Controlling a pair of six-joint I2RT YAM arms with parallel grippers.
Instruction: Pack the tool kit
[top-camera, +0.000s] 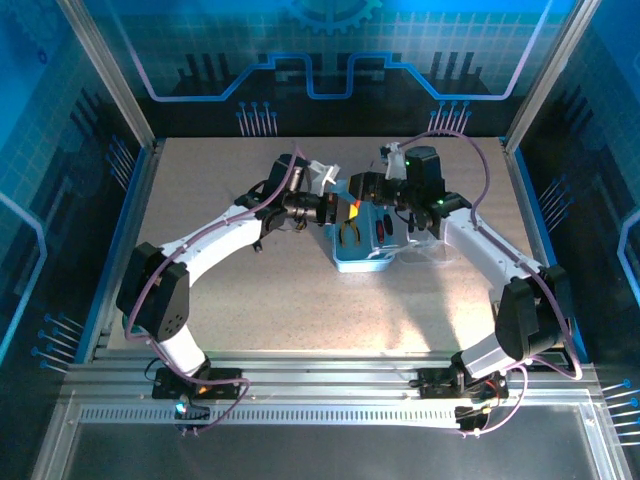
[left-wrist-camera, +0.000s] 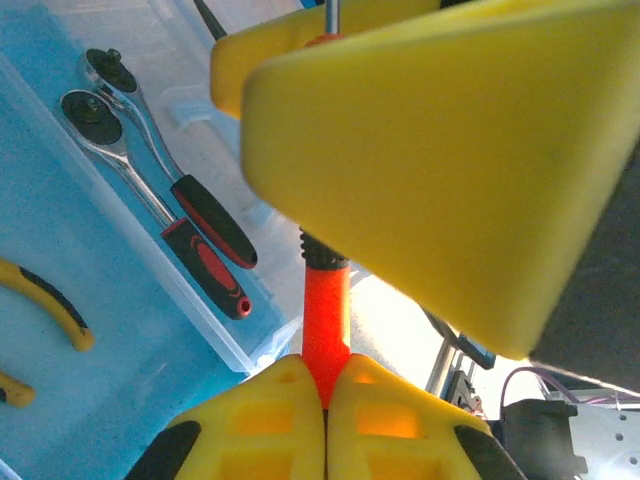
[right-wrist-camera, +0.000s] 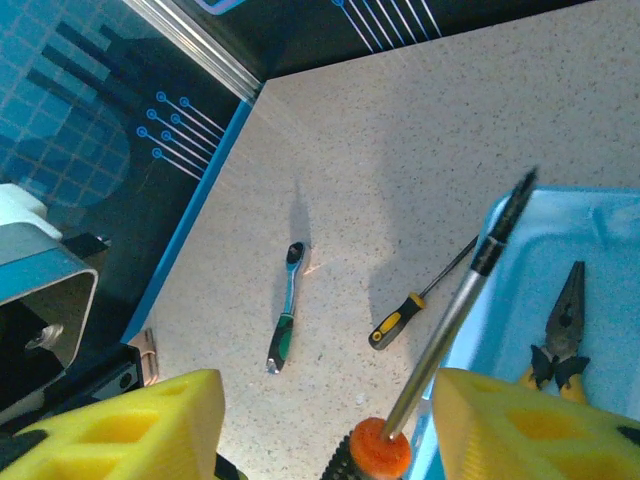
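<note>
Left gripper (left-wrist-camera: 325, 390) up close is clamped tight on the orange screwdriver (left-wrist-camera: 326, 310), right by the blue case (top-camera: 360, 265) mid-table. Right gripper (right-wrist-camera: 325, 415) sits with its pads spread either side of the shaft, not touching it. Pliers (right-wrist-camera: 562, 325) are in the case. Yellow screwdriver (right-wrist-camera: 405, 318) and a ratchet (right-wrist-camera: 284, 320) lie out on the table (right-wrist-camera: 400, 150).

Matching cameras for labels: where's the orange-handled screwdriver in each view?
Top external: screwdriver at centre, over the case.
Left wrist: lower middle, orange handle clamped in the left hand.
Right wrist: bottom centre, shaft slanting up-right.
Shared landmark: the case, pliers inside.
</note>
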